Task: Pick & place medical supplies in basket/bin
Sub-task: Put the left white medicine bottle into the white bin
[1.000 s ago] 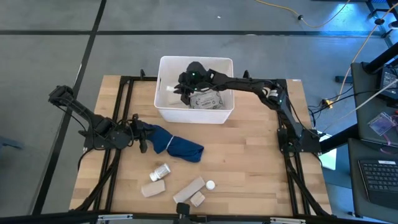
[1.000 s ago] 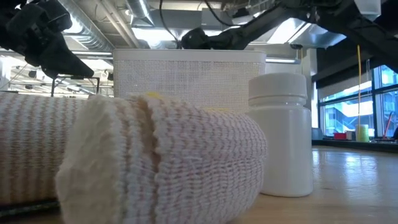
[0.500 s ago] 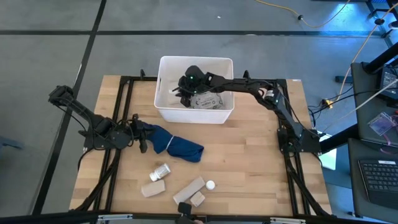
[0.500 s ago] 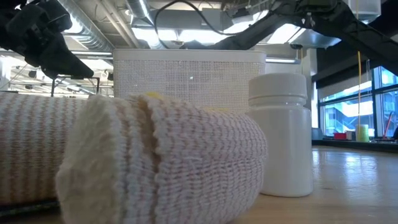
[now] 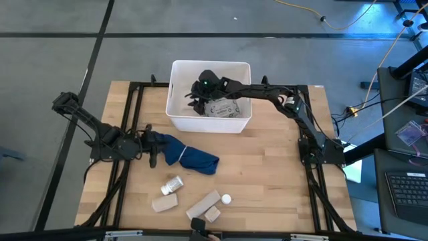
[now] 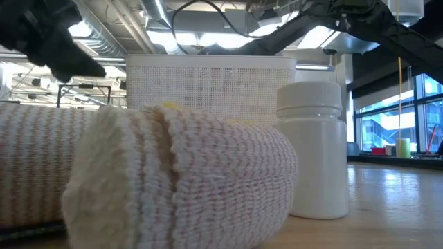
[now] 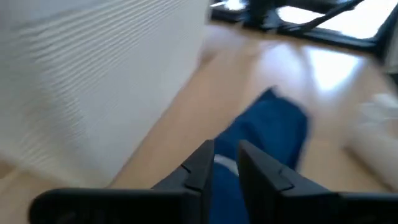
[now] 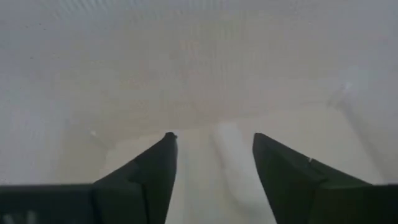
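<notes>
The white tub (image 5: 175, 115) stands at the table's far middle, with a grey dotted packet (image 5: 225, 109) on its floor. My right gripper (image 5: 196, 96) is open inside the tub, over its left part; the right wrist view (image 8: 211, 146) shows the tub's wall and a small white item (image 8: 227, 142) ahead. My left gripper (image 5: 153, 144) is at the left end of the dark blue cloth (image 5: 190, 156), starting to open. Vials, beige blocks and a bandage roll (image 5: 204, 200) lie on the table's near middle. My left gripper is above the dark blue cloth's left end (image 7: 225, 167), with nothing between its two nearly closed fingers, coming level from the table's left. The cloth lies slack on the table ahead of the fingers. Whether it has one layer or several does not show.
A clear vial (image 5: 175, 182), a beige block (image 5: 164, 203), a white-capped vial (image 5: 227, 199) and another block (image 5: 212, 214) lie near the front edge. In the low view a bandage roll (image 6: 180, 180) and a white bottle (image 6: 311, 149) stand before the tub (image 6: 208, 83).
My right gripper has gone down from above the tub's rim into the tub. The cloth and the loose supplies have stayed where they were.
</notes>
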`<state>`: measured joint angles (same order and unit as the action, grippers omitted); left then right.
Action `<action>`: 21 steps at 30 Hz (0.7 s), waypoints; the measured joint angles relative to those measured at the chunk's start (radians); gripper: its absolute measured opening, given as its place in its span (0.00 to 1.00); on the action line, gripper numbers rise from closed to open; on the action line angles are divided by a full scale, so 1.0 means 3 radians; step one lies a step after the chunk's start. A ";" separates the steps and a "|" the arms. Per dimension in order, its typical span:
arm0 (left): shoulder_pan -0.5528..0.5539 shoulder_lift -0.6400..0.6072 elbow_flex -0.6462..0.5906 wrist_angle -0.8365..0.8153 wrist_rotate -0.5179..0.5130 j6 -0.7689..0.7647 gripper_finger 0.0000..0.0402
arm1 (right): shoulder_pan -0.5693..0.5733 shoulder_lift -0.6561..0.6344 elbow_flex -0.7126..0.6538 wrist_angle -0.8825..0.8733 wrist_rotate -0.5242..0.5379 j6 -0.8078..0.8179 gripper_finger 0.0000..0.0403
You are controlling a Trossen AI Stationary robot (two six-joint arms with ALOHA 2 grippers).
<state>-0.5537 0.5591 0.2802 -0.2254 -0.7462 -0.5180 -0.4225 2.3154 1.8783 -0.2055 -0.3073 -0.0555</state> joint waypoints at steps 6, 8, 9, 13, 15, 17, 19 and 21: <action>0.0000 0.0000 0.0000 0.0941 0.0490 0.0748 0.29 | 0.0000 0.0000 0.0656 -0.0719 -0.0002 -0.0020 0.58; 0.0000 -0.0001 0.0000 0.1193 0.0720 0.0921 0.32 | 0.0006 0.0000 0.0979 -0.1057 -0.0003 -0.0123 0.59; 0.0000 -0.0001 0.0000 0.1285 0.0838 0.0987 0.34 | 0.0015 -0.0005 0.1139 -0.1245 -0.0003 -0.0198 0.59; 0.0000 0.0056 0.0000 0.1540 0.1207 0.1125 0.40 | 0.0068 -0.0087 0.1576 -0.1798 0.0000 -0.0306 0.59; 0.0000 0.0127 0.0000 0.1647 0.1313 0.1189 0.42 | 0.0121 -0.0324 0.1394 -0.1788 0.0032 -0.0288 0.59; 0.0000 0.0228 0.0000 0.1814 0.1446 0.1282 0.45 | 0.0190 -0.0533 0.1319 -0.1886 0.0172 -0.0292 0.59; 0.0000 0.0371 0.0000 0.2036 0.1626 0.1429 0.46 | 0.0286 -0.0706 0.1252 -0.2104 0.0377 -0.0334 0.59; 0.0000 0.0520 0.0002 0.2311 0.1845 0.1580 0.47 | 0.0404 -0.0822 0.1172 -0.2283 0.0569 -0.0331 0.59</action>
<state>-0.5537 0.7150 0.2807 0.4677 -0.1927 -0.0440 -0.3014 2.0687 2.2298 -0.8906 -0.1367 -0.1548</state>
